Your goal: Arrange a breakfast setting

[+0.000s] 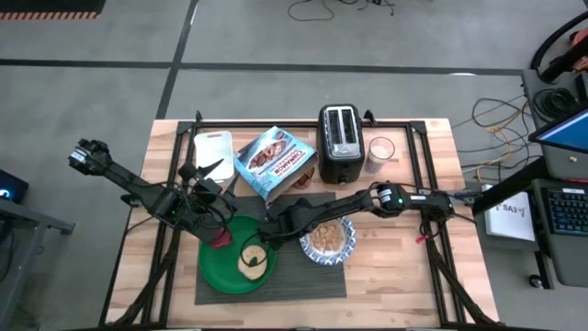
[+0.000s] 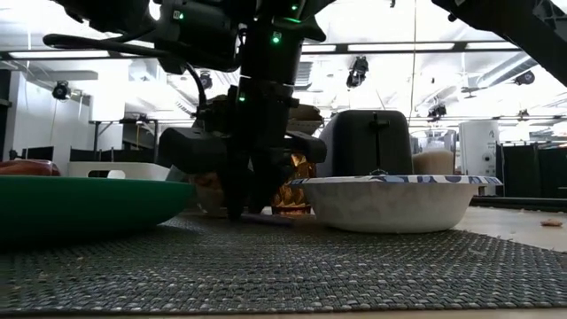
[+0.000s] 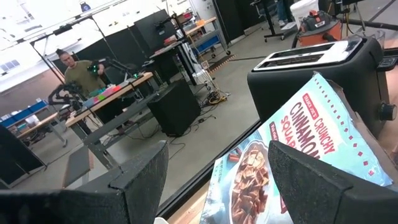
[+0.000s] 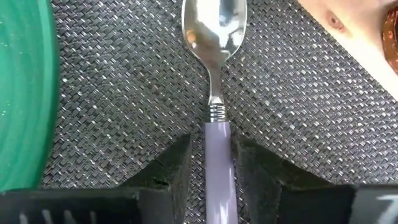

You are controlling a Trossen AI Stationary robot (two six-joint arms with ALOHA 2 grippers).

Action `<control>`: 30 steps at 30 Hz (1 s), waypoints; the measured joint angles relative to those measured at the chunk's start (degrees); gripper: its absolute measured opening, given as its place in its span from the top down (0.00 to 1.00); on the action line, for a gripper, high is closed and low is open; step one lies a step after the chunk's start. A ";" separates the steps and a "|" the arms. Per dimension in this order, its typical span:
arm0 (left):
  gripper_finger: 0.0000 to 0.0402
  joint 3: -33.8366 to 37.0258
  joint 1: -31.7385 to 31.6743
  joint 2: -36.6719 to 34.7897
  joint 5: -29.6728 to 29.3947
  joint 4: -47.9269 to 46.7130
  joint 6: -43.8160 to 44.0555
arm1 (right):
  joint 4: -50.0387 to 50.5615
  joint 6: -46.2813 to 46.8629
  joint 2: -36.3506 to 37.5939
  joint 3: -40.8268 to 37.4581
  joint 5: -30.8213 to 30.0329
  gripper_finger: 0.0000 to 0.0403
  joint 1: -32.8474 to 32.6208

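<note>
One spoon lies flat on the dark placemat, between the green plate and the patterned bowl holding cereal; lilac handle sits between the right gripper fingers, which flank it closely, touching or just about. Plate carries the bagel and a red fruit. Left gripper is released, raised, facing the cereal box and toaster.

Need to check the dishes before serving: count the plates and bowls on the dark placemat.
2. The round green plate sits on the mat's left part; the patterned white bowl of cereal sits right of it. None appear hidden.
</note>
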State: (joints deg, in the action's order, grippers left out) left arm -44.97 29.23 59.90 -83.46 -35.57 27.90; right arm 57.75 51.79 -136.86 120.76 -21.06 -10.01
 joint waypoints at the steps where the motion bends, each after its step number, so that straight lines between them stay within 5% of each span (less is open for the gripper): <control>1: 0.36 0.00 0.00 0.00 0.00 0.00 0.00 | -0.04 0.03 0.00 -0.03 -0.02 0.71 0.03; 14: 0.36 0.00 0.00 0.00 0.00 0.02 -0.01 | -0.34 0.11 0.00 -0.08 -0.11 0.90 0.03; 30: 0.36 0.00 0.00 0.02 0.00 0.02 -0.24 | 2.70 4.28 1.66 1.74 0.29 0.95 -1.66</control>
State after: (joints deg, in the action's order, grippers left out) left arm -44.97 29.23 59.92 -83.46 -35.55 27.66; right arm 60.45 56.07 -135.20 122.50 -20.77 -11.67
